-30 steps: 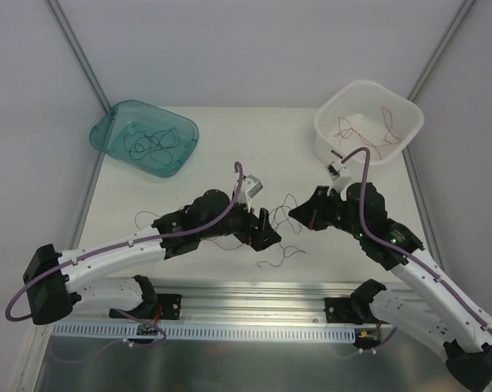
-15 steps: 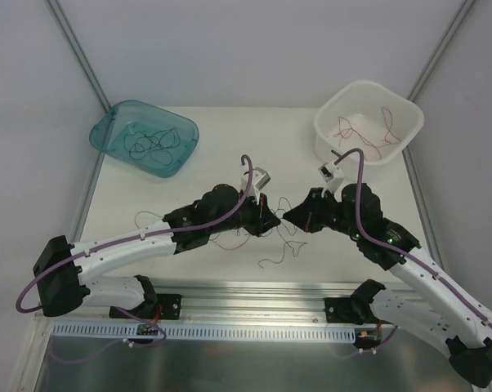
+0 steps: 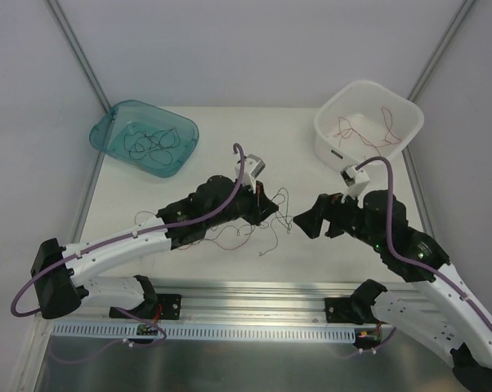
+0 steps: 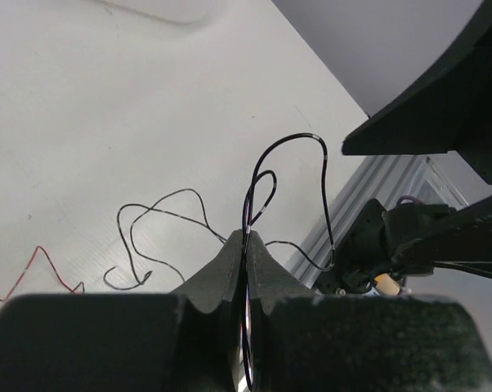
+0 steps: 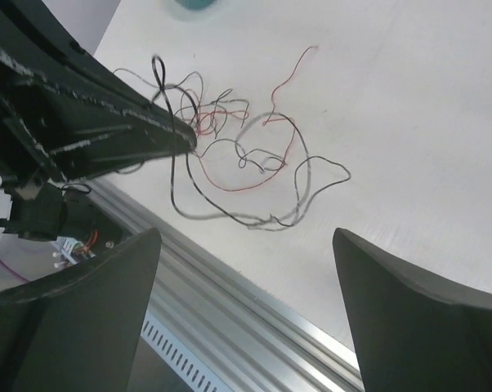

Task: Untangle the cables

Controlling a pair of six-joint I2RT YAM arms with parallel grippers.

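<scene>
cable [image 4: 324, 188] in left tool [image 4: 246, 238] — right tool [image 5: 246, 238] wide

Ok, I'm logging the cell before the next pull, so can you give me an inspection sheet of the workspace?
Surface: white table.
Job's things: loose tangle of red and black wires at centre; black wires in teal bin; red wires in white bin.
Clutter: nothing seen.
Grippers: left gripper shut on a black wire; right gripper open, empty.
Cables: purple arm cables along both arms.
Surroundings: white walls; aluminium rail at near edge.
</scene>
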